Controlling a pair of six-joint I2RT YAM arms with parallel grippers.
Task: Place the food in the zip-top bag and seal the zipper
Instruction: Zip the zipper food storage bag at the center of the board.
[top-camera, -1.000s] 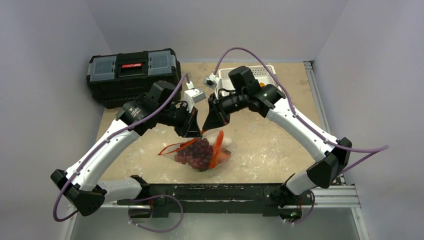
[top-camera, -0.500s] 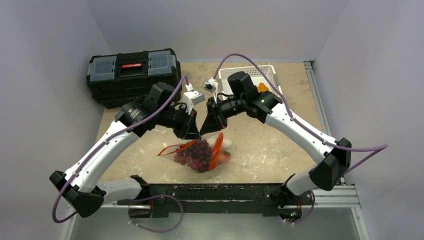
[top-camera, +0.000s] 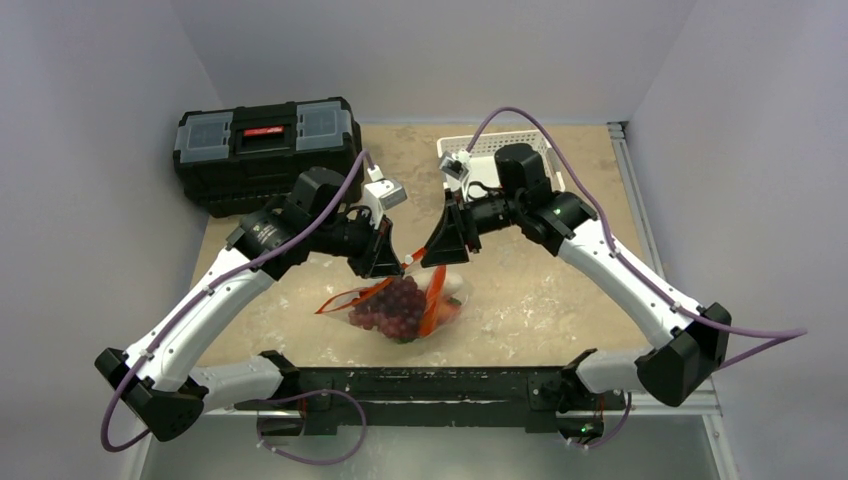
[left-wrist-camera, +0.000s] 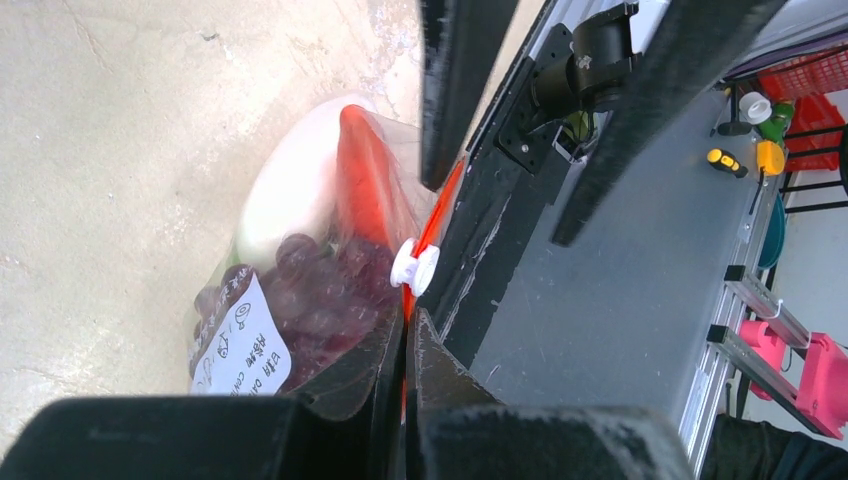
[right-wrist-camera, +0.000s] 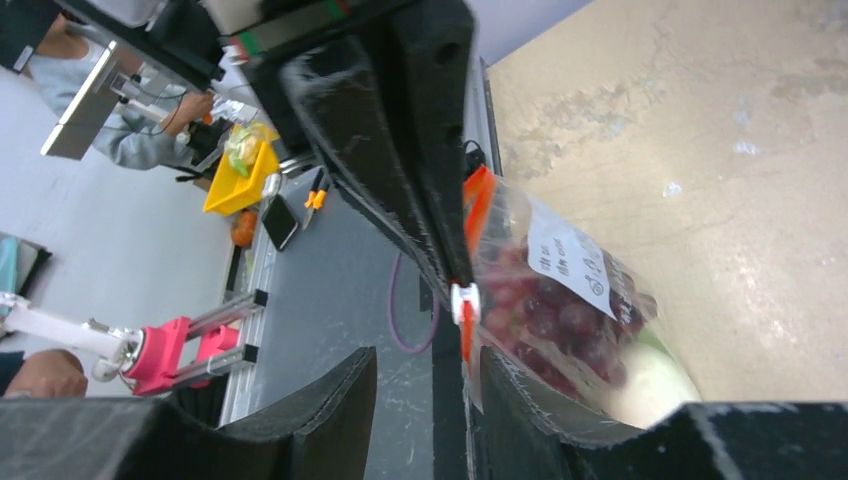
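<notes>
Pinching the orange-red zipper (right-wrist-camera: 478, 193) flat, the left gripper (top-camera: 386, 263) is clenched on the strip at the raised mouth of the zip-top bag (top-camera: 402, 312). The bag hangs from that grip above the table (top-camera: 560, 290), in the middle between the two arms. Just beyond the left fingertips sits the white slider (left-wrist-camera: 413, 268). Inside the bag lie the grapes (left-wrist-camera: 310, 300), the carrot (left-wrist-camera: 362, 170) and the white bulb (left-wrist-camera: 290, 195). Further right, the right gripper (right-wrist-camera: 425, 400) is released: its jaws stand apart on either side of the strip and hold nothing.

The step in hand looks like sealing. To do it well, I judge that the left should hold the strip taut and level while the right closes squarely on the slider, not on the film, and draws it straight along the strip. Slack plastic would likely bunch and jam it.

How much of the zipper is already shut cannot be made out. Its far end runs behind the right finger, and the bag's lower part is cut off in both wrist views. The white basket (top-camera: 525, 145) is half covered by the right arm.
</notes>
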